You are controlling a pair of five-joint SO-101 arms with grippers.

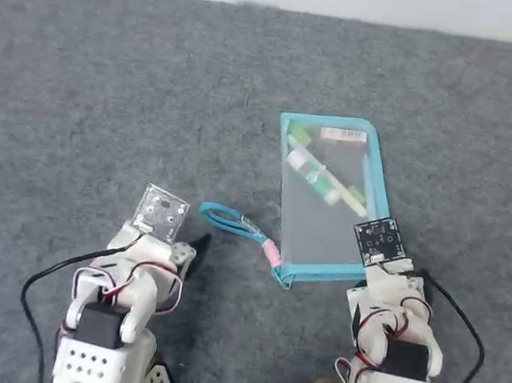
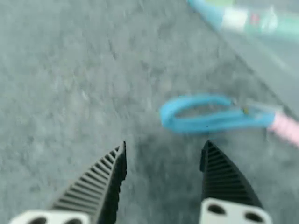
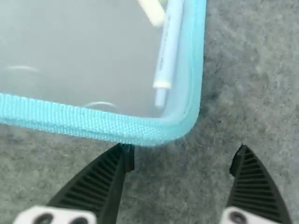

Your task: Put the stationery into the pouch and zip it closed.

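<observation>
both jaw pairs are standing open, gripping nothing; pouch (image 1: 321, 232) is lying flat on grey felt (image 1: 110, 89).
left gripper (image 2: 166, 143) is hanging just short of the blue loop (image 2: 210, 125), which is joining a pink tab (image 2: 287, 128) at the pouch's near corner. right gripper (image 3: 184, 147) is sitting at the other near corner. stationery (image 1: 319, 173) is lying inside, toward the far end.

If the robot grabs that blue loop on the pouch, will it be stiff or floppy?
Probably floppy: the loop lies flat and bent on the carpet like thin cord. It looks light, so pulling it likely tugs the pouch too, since the pink end joins them. The left end effector is open beside it.
</observation>
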